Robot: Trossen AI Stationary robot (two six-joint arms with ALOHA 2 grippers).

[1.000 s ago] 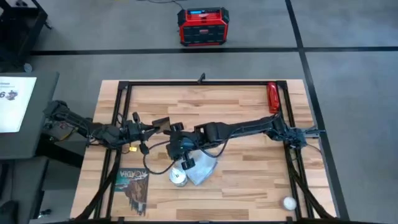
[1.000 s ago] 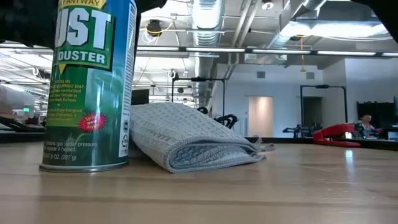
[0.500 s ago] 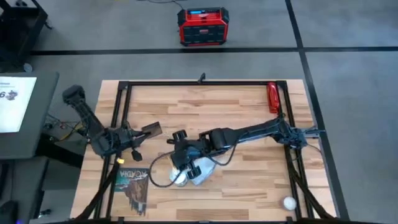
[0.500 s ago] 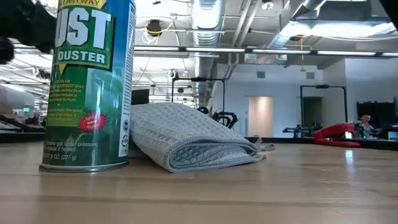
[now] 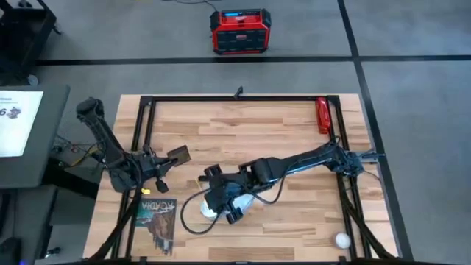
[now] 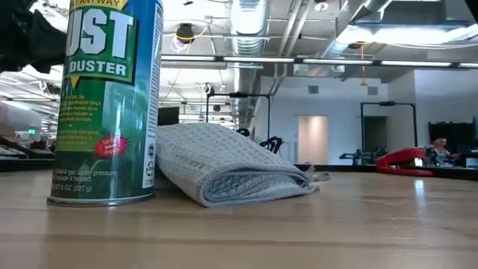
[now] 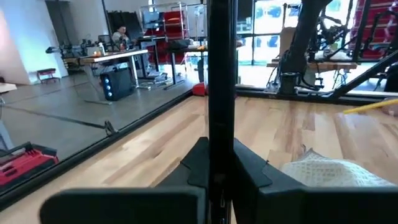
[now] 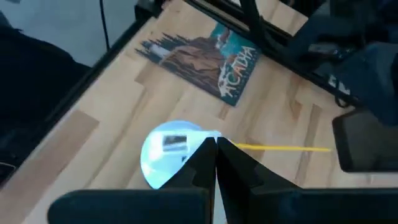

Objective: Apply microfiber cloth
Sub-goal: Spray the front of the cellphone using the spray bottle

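Observation:
The microfiber cloth (image 6: 224, 168), pale blue-grey and folded, lies on the table against a green duster can (image 6: 108, 97); the left wrist view also shows the cloth (image 7: 329, 171). My right gripper (image 5: 224, 207) hovers shut above the can's pale top (image 8: 171, 158), and its arm covers most of the cloth in the high view. Whether it touches the can, I cannot tell. My left gripper (image 5: 165, 160) is at the table's left, shut on a black phone (image 5: 179, 154). My left gripper pinches the phone between its two fingers, one on each flat face, at the phone's near end (image 7: 219, 134). The fingers come level from the table's left. The phone sticks out beyond them, edge-on to the wrist camera and held up off the tabletop.
A dark printed booklet (image 5: 157, 217) lies at the near left, by a small yellow tag (image 8: 280, 148). A red tool (image 5: 321, 115) lies at the far right and a white ball (image 5: 342, 239) at the near right. Black frame rails (image 5: 143, 140) border the table.
My right gripper has moved toward the table's near edge and now stands over the can and the cloth. My left gripper has drawn back a little toward the left edge with the phone, its arm rising. The cloth and the can have stayed put.

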